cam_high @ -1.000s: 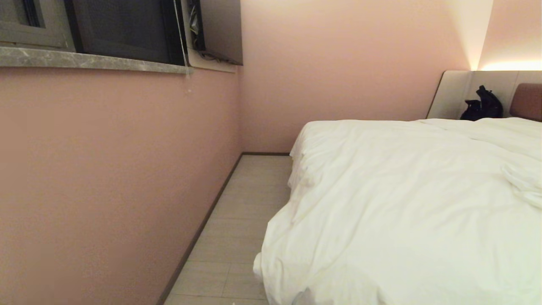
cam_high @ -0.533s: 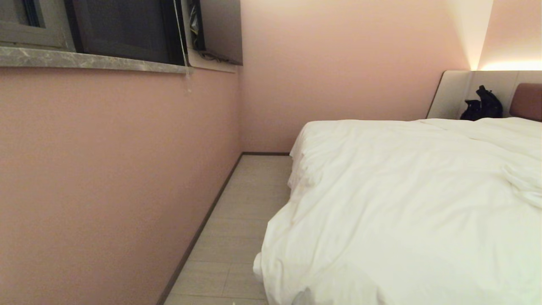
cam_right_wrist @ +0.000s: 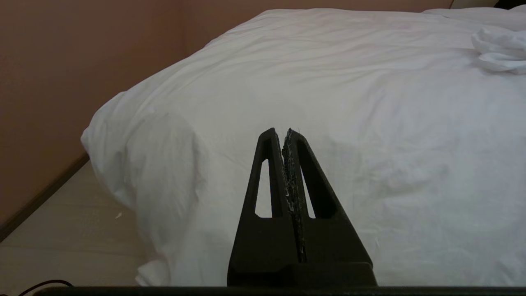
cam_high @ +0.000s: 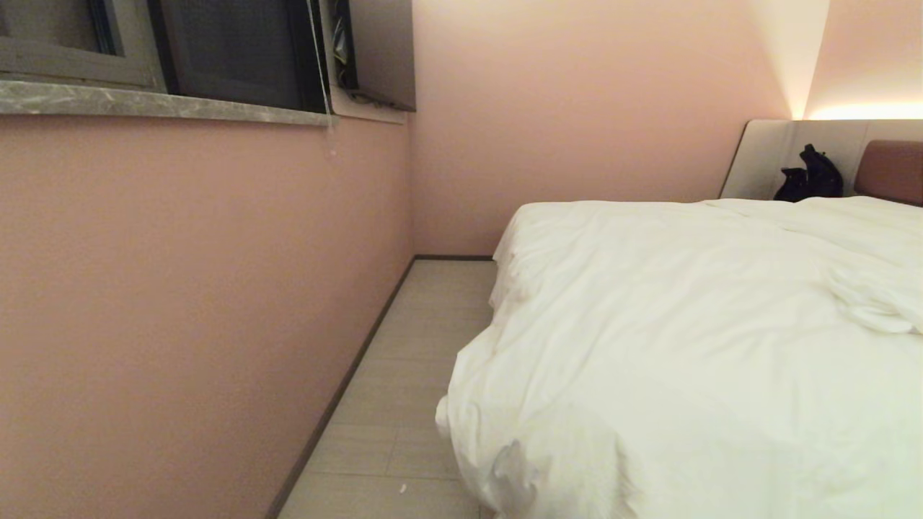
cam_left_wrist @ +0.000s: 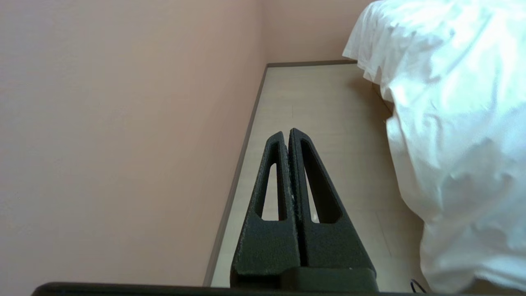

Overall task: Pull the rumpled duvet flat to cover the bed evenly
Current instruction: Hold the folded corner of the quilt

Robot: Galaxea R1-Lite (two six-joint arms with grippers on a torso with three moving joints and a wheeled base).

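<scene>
The white puffy duvet (cam_high: 692,346) lies spread over the bed, hanging over its near left corner, with a bunched fold (cam_high: 876,306) at the right. The bed's brown headboard (cam_high: 890,171) in pale grey panels stands at the far right. Neither arm shows in the head view. My left gripper (cam_left_wrist: 287,133) is shut and empty, hanging over the floor strip beside the duvet's draped edge (cam_left_wrist: 452,144). Facing the duvet's near corner (cam_right_wrist: 287,82), my right gripper (cam_right_wrist: 283,132) is shut, holds nothing, and is apart from the cloth.
A pink wall (cam_high: 180,303) with a stone window sill (cam_high: 159,104) runs along the left. A narrow strip of pale floor (cam_high: 404,389) lies between wall and bed. A black bag (cam_high: 807,176) leans at the headboard. A thin cable (cam_right_wrist: 41,284) lies on the floor.
The whole head view has shifted slightly, so the camera moved: the bed's near corner and the bunched fold show more. The duvet itself has not moved.
</scene>
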